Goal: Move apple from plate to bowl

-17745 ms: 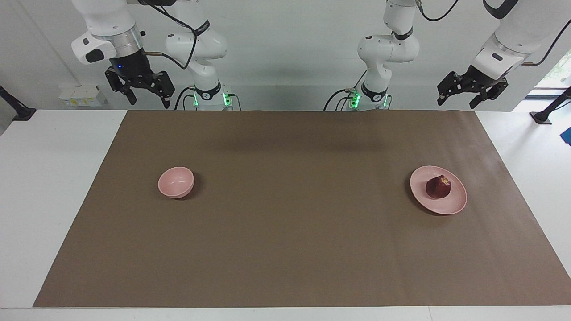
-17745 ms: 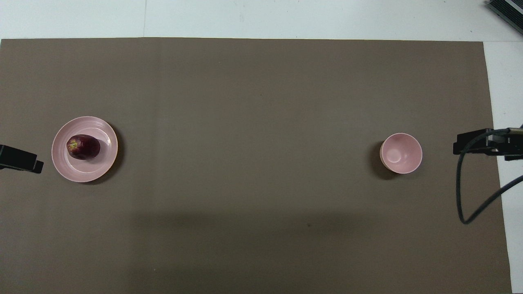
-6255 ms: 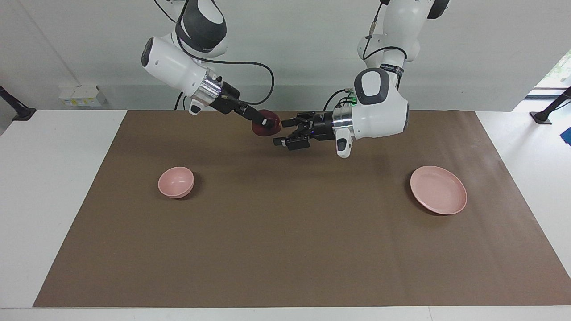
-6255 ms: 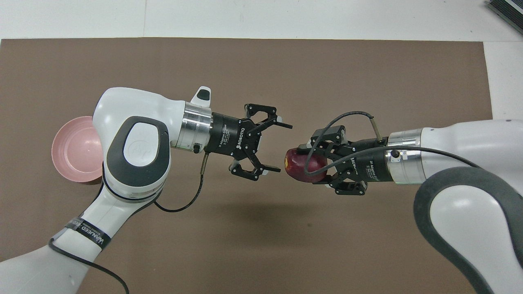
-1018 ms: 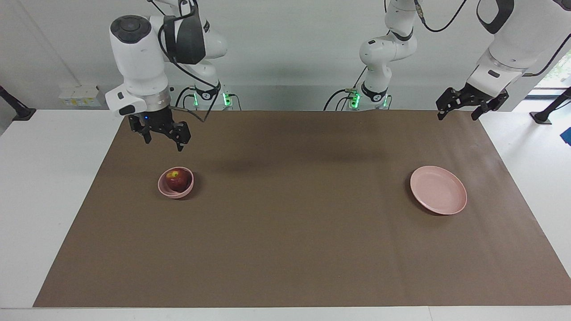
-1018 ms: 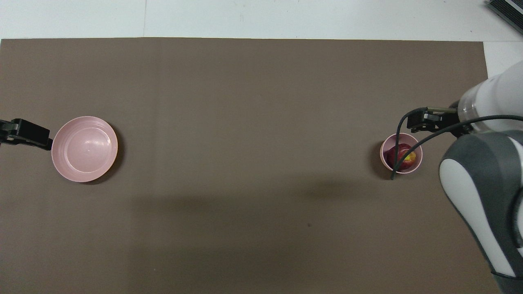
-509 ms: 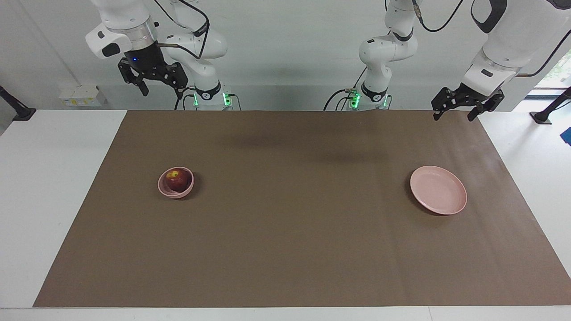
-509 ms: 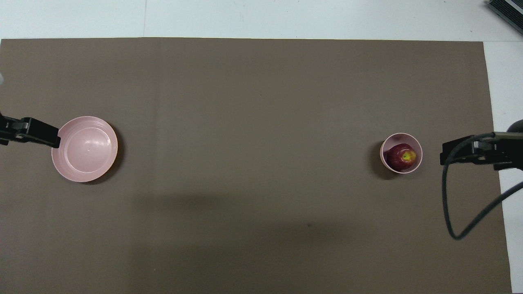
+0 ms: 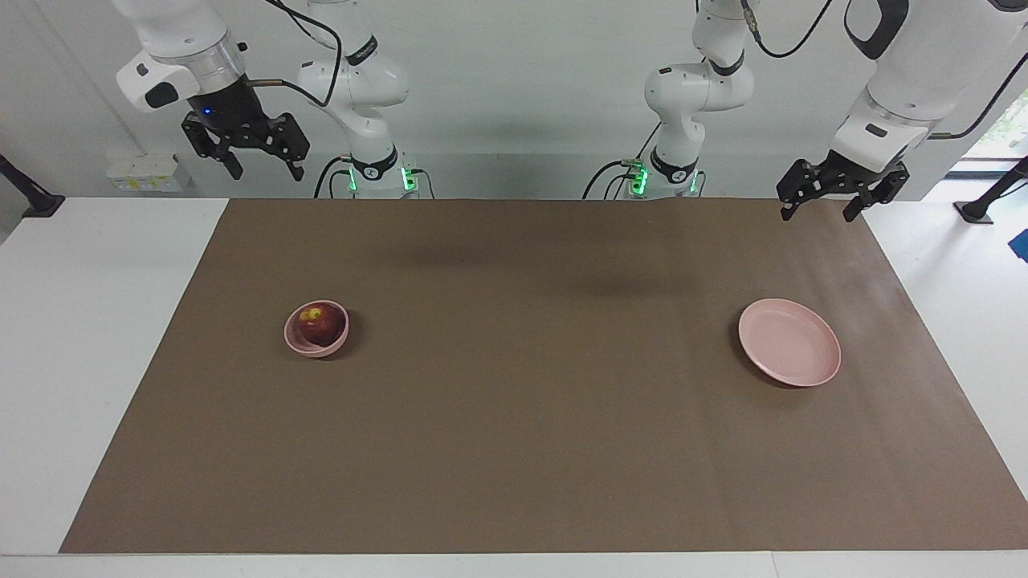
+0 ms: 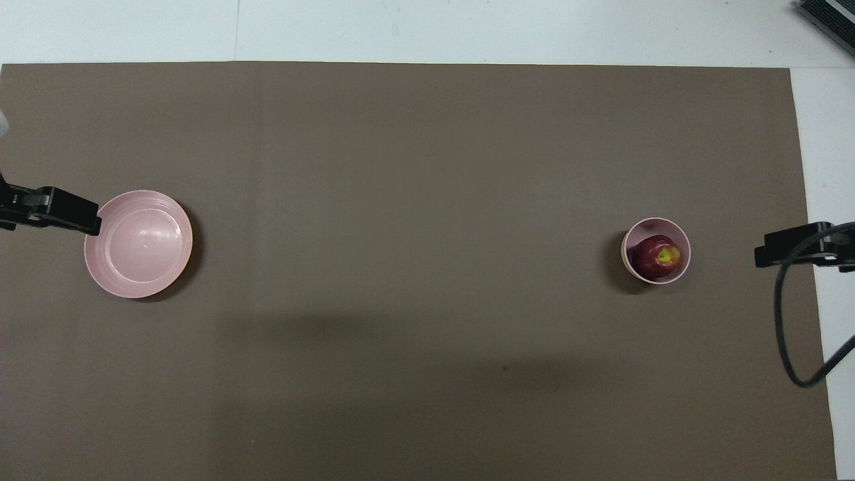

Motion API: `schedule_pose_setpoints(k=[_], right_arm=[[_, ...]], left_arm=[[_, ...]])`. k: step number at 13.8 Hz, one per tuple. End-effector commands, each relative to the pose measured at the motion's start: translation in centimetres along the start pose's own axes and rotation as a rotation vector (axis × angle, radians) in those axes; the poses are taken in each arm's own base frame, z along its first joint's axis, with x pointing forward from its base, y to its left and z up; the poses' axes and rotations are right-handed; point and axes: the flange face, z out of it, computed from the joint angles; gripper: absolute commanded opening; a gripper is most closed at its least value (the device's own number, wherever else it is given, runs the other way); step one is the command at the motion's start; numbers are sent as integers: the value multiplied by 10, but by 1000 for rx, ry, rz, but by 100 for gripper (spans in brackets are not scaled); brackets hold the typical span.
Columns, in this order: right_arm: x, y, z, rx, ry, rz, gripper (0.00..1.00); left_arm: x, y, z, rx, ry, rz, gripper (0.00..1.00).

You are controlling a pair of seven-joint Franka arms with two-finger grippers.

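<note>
The dark red apple with a yellowish patch on top sits inside the small pink bowl, toward the right arm's end of the mat. The overhead view shows the same apple filling most of the bowl. The flat pink plate lies bare toward the left arm's end. My right gripper hangs high and open, holding nothing, over the mat's edge by the robots. My left gripper is also raised and open with nothing in it, over the mat's corner near its base.
A brown mat covers most of the white table. Small white boxes stand by the wall at the right arm's end. In the overhead view only the tips of the left gripper and right gripper show.
The right gripper has risen from just above the bowl and drawn back toward its own end of the table, open throughout. The left gripper has barely shifted. The apple stays in the bowl.
</note>
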Motion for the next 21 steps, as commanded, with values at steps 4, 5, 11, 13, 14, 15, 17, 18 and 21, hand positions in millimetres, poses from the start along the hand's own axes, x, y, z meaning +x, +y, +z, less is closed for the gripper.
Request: schedule_pose_setpoints(k=[4,5,11,13,14,15,17,18,21], right_arm=[[3,-1,-3,-15,24,-15,100],[3,-1,-3,-15,27,-14,100],[3,-2,-2,-13,39,-10,100],[5,-1,-2,-15,44,-8,100],[5,-1,-3,-15,48,-8,100],[6,-1,-2,-17,51,-8,100],[6,0,-2,-17,52,-8,100],[6,0,-2,-17,52,-8,100],[6,5,-2,-17,50,3,100]], left_arm=[[3,5,-4,-15,18,12,100],[4,6,-6,-23,29,16,100],[3,0,-14,-30,54,7,100],[-6,0,-14,-36,47,16,100],[-8,-1,-15,-36,49,42,100],[-8,-7,-14,-36,47,39,100],[-8,-14,-13,-65,51,16,100],[-8,-16,-14,-94,57,11,100],[-8,-15,-14,-97,55,10,100]])
